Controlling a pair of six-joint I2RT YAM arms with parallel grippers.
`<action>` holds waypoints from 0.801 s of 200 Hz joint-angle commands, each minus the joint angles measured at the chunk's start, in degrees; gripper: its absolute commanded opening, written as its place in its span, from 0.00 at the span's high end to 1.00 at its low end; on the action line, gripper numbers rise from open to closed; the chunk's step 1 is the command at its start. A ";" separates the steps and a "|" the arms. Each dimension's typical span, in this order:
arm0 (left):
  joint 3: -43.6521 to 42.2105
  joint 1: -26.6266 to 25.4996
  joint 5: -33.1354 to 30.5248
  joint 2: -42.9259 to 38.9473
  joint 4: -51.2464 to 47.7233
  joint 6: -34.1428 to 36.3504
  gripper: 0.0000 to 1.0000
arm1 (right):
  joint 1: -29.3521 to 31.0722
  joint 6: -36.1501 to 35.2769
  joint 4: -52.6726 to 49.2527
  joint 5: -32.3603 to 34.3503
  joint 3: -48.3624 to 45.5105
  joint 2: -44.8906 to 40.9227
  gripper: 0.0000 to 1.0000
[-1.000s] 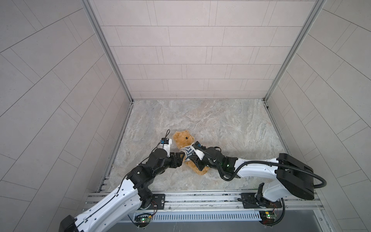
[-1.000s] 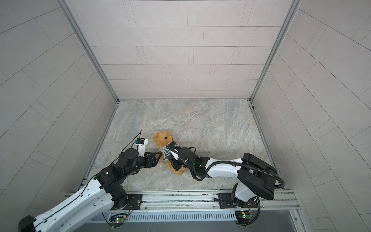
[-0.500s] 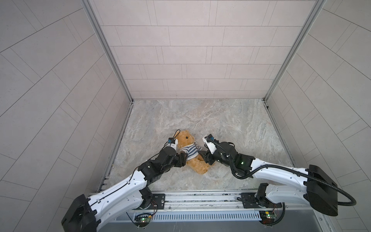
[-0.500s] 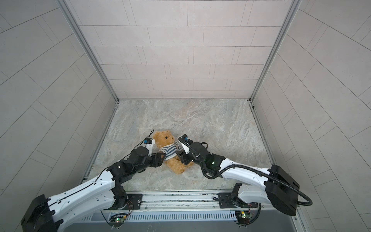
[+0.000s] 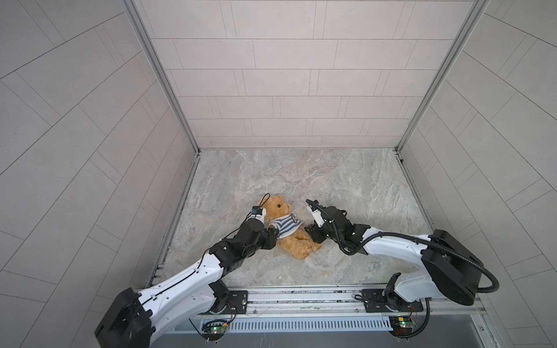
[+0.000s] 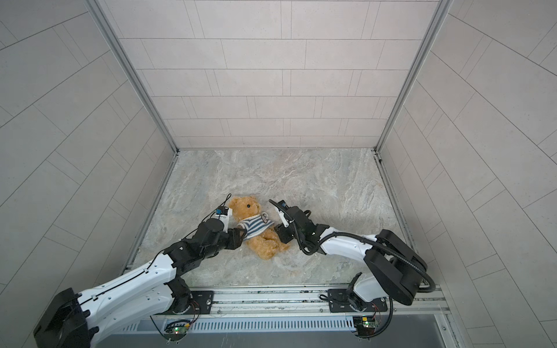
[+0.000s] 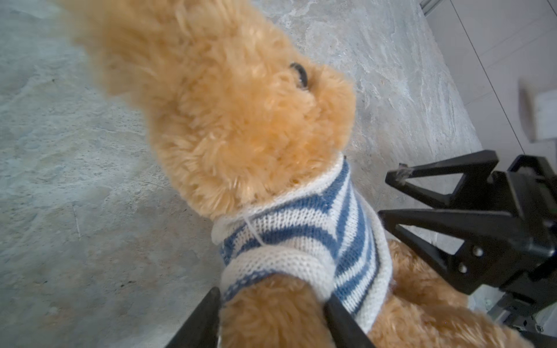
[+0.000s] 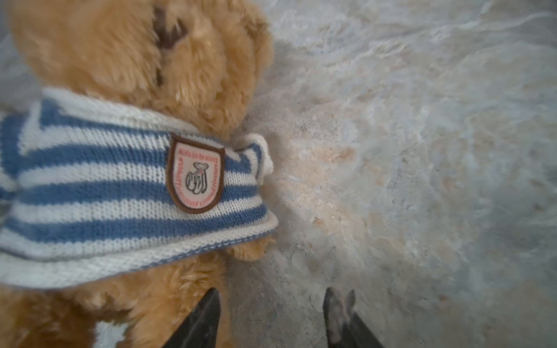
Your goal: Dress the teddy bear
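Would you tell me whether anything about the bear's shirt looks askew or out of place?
Yes. The sleeve beside the badge lies flat and looks empty, while a paw seems to poke out under the hem of the shirt; the teddy bear has its other arm through its sleeve.

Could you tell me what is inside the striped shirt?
The teddy bear: head, legs and one arm stick out of the striped shirt. Its torso is covered; the other arm cannot be made out.

A grey, marble-patterned table top [image 5: 331, 186] is shown in both top views. The teddy bear [image 5: 297, 245] is laid flat on it, left of the middle, its head pointed toward the back wall.
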 commanded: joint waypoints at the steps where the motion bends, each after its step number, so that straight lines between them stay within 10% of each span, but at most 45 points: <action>1: -0.71 1.64 1.65 1.15 0.35 1.72 0.46 | 0.27 -0.01 0.28 -3.12 3.81 2.69 0.45; 69: -0.05 3.97 1.14 -0.31 -2.00 0.80 0.39 | 8.19 4.61 8.80 -3.23 4.22 5.33 0.52; 115: 6.47 3.97 1.02 -6.76 -13.67 1.78 0.14 | 12.12 4.56 9.74 -0.62 5.06 5.53 0.58; 160: 9.23 3.96 0.58 -6.95 -17.33 4.20 0.21 | 12.84 5.60 12.47 -0.84 4.17 5.29 0.61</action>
